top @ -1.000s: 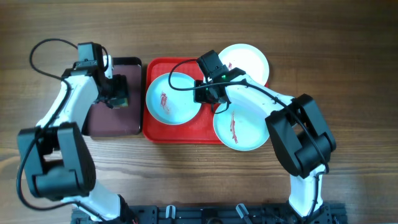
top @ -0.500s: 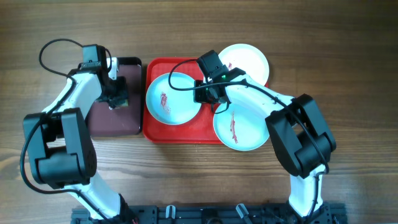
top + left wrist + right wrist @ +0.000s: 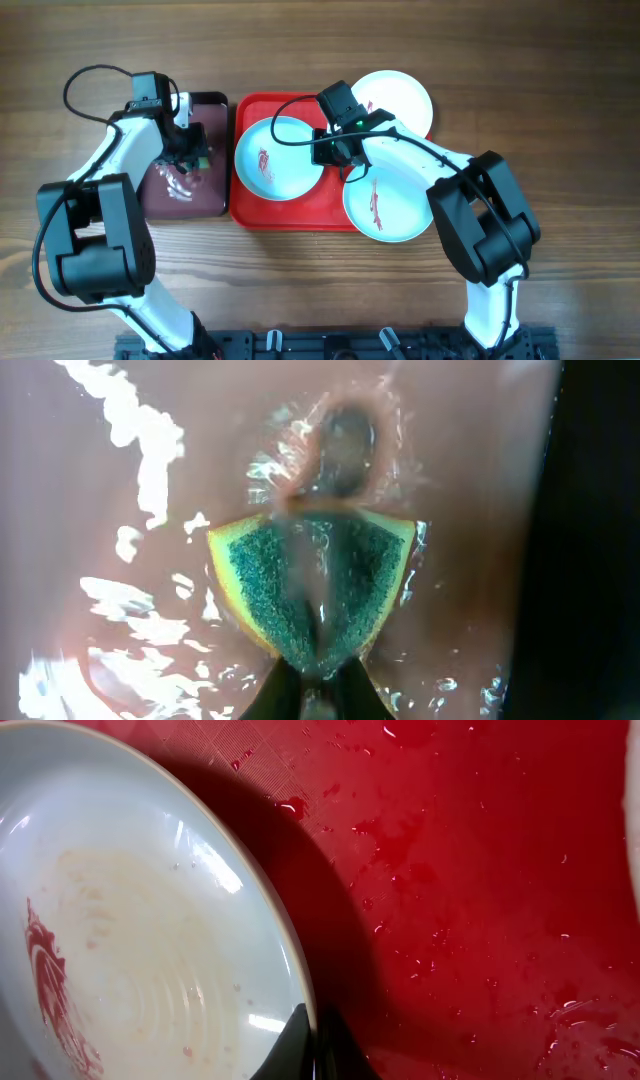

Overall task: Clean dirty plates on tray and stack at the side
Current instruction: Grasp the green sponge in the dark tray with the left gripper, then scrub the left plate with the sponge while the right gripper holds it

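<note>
Glints of rippling liquid have appeared on the maroon tray (image 3: 205,200) beneath the left end effector (image 3: 188,157), which has barely shifted since half a second ago; the right arm and all dishes lie as before. Two end effectors are in view, two trays, three plates and one sponge (image 3: 310,585); the left end effector is closed on the sponge, whose green face and yellow edge fan out ahead of its fingertips (image 3: 285,695) into the liquid, blurred by reflections, with the tray's dark rim to their right. The right end effector (image 3: 335,150) is pinched narrow on the rim of the first pale blue plate (image 3: 272,160), which sits on the red tray (image 3: 300,212) and is streaked with red sauce; its wrist view crops that plate at left and bottom. Behind this end effector, the second pale blue plate (image 3: 392,210) overhangs the tray's edge onto the counter (image 3: 520,60); the white plate (image 3: 402,98) lies beside it at the tray's corner, and the arm partly covers both.
</note>
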`<state>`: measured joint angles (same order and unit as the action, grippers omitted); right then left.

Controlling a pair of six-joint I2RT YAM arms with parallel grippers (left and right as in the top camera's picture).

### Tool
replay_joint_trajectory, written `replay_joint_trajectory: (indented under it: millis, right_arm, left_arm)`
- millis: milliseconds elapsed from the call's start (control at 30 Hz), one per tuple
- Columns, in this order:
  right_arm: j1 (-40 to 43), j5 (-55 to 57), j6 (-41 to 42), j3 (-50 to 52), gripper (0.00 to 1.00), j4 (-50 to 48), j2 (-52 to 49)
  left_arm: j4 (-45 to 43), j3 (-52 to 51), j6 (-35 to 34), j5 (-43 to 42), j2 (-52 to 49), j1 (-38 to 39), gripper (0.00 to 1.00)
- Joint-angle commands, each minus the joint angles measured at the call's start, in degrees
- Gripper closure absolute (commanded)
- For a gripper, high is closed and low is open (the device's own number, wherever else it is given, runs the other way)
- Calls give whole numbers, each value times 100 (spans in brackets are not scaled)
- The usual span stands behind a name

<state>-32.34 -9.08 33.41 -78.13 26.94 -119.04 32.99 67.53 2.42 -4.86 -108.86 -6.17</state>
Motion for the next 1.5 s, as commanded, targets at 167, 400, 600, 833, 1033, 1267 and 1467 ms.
replay_joint_trajectory:
  millis: [167, 400, 600, 833, 1033, 1267, 1467]
  right_arm:
    - [15, 271, 63, 74, 96, 13, -162]
    - [15, 138, 63, 74, 96, 26, -162]
    - [15, 138, 66, 74, 96, 28, -162]
    - [15, 136, 61, 74, 96, 31, -162]
    - [15, 118, 61, 74, 96, 44, -162]
    - [15, 72, 66, 74, 96, 50, -162]
    - [15, 50, 63, 74, 96, 52, -162]
  left_arm:
    - [170, 85, -463, -166, 179, -11, 96]
    - [846, 369, -640, -177, 1025, 2, 96]
    - [1062, 369, -634, -173, 1589, 4, 96]
    - [1147, 369, -634, -173, 1587, 4, 96]
    - [1154, 367, -638, -214, 1585, 7, 96]
    - [1126, 367, -640, -472, 1585, 428, 96]
    - [929, 367, -1519, -455, 1342, 876, 96]
